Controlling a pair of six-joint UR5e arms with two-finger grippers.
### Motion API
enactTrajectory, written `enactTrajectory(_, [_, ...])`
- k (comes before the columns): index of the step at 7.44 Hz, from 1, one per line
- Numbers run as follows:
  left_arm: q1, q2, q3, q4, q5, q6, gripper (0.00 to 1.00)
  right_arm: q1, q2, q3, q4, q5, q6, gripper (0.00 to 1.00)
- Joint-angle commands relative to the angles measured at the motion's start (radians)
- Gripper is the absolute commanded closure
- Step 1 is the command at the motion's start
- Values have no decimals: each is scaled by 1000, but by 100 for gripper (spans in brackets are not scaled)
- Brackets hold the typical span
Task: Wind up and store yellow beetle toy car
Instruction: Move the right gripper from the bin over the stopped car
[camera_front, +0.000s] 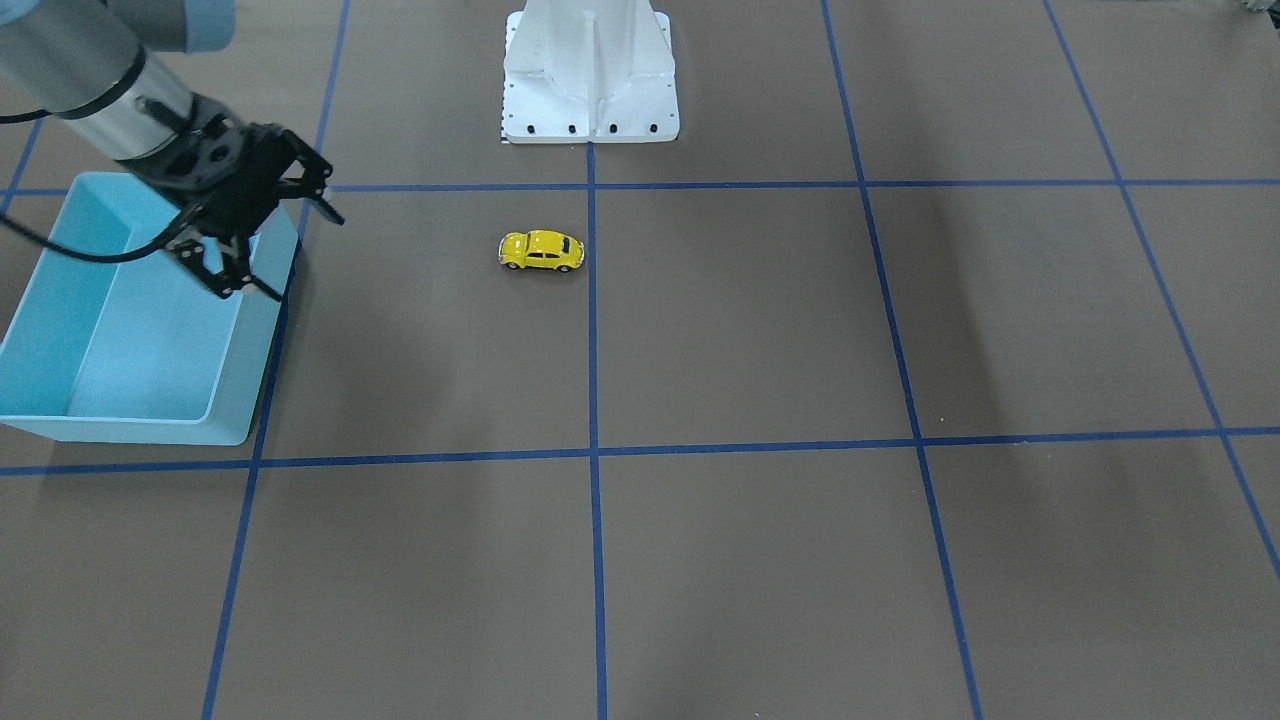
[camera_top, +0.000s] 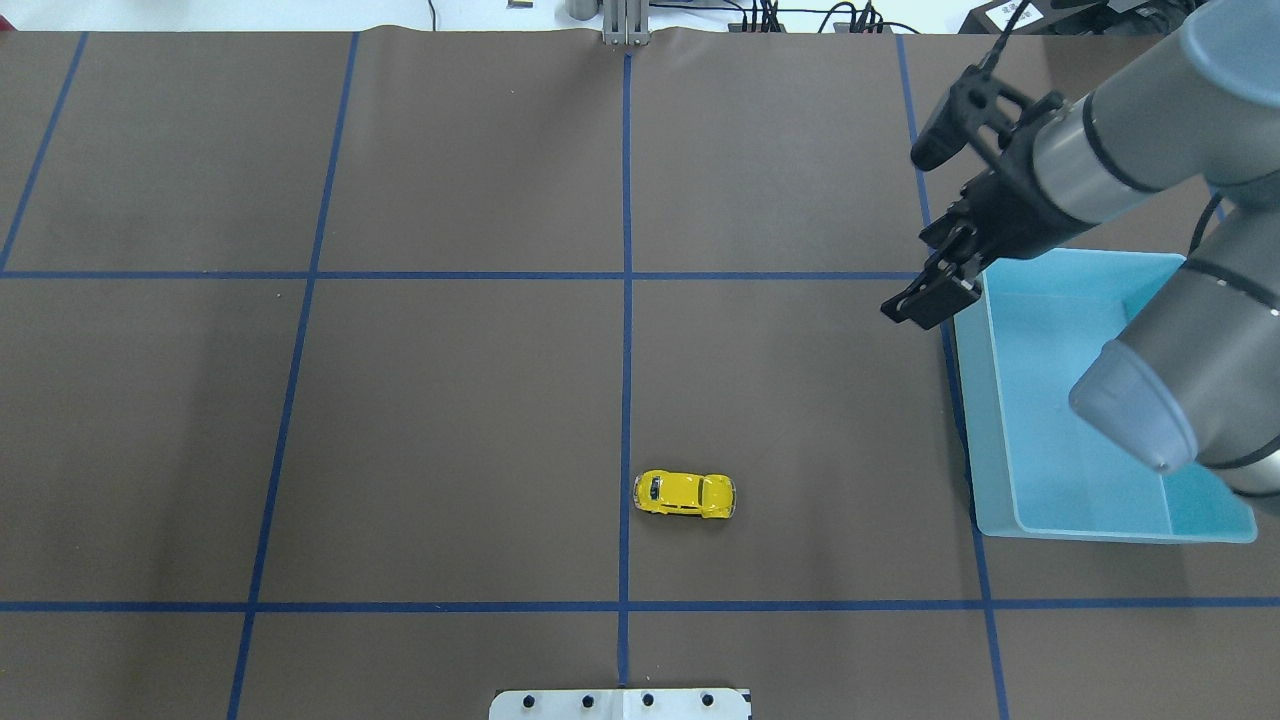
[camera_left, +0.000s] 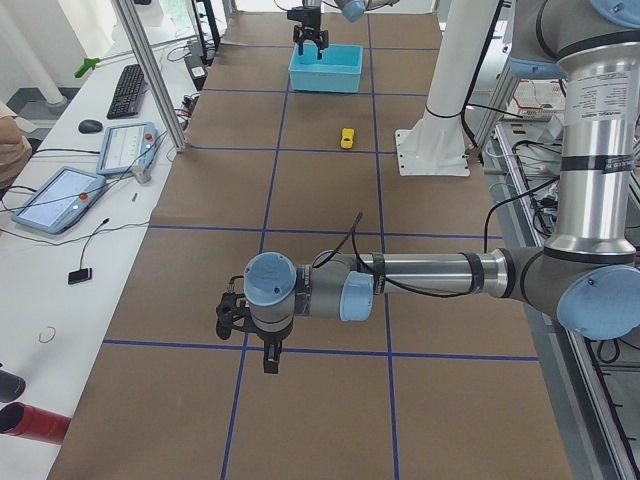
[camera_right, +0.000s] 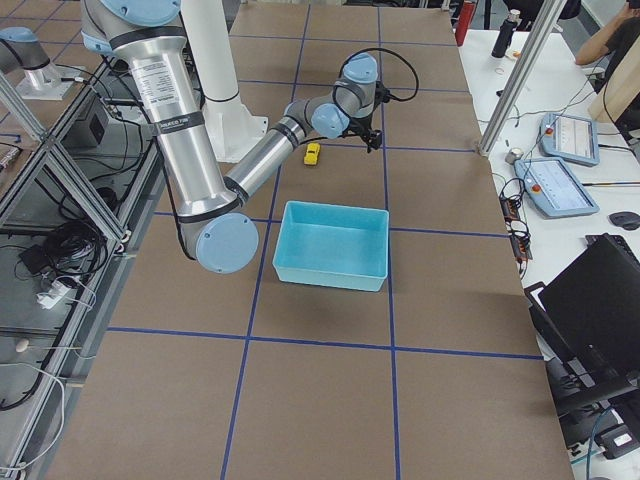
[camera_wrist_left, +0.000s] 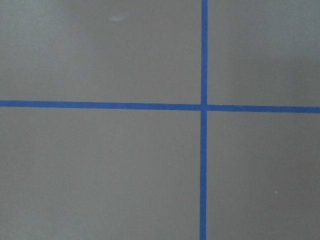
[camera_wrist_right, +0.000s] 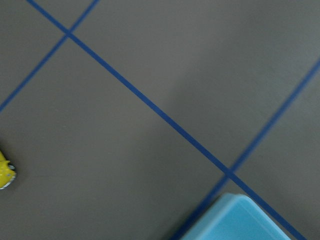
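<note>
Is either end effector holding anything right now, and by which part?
Nothing is held. The yellow beetle toy car sits alone on the table; the right end effector hangs open and empty by the light blue bin, the left end effector far off.

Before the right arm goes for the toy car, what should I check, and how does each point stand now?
1. Car stands on its wheels, alone on the table: ok.
2. Right gripper is open, ready to grasp: ok.
3. Right gripper is above the car: not ok. It hangs over a corner of the bin, well apart from the car.
4. Bin has room: ok. Nothing shows inside it in the right side view.
5. Left gripper is out of the way: ok. It is far along the table from the car.
6. Left gripper open or shut: cannot tell.
</note>
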Motion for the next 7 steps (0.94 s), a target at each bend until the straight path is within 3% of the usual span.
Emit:
enactTrajectory(1, [0,-5,-1,-1,-1,1,0,-157,-15,35,81,-135,-142,0])
enactTrajectory(3, [0,4,4,-1,-1,1,0,-256,-24,23,119,-190,-154,0])
enactTrajectory(5, [0,3,10,-1,2,1,0,-385,-18,-23,177,-304,-104,0])
enactTrajectory(7, [0,6,13,1,2,1,0,-417,10,-46,181,-307,-71,0])
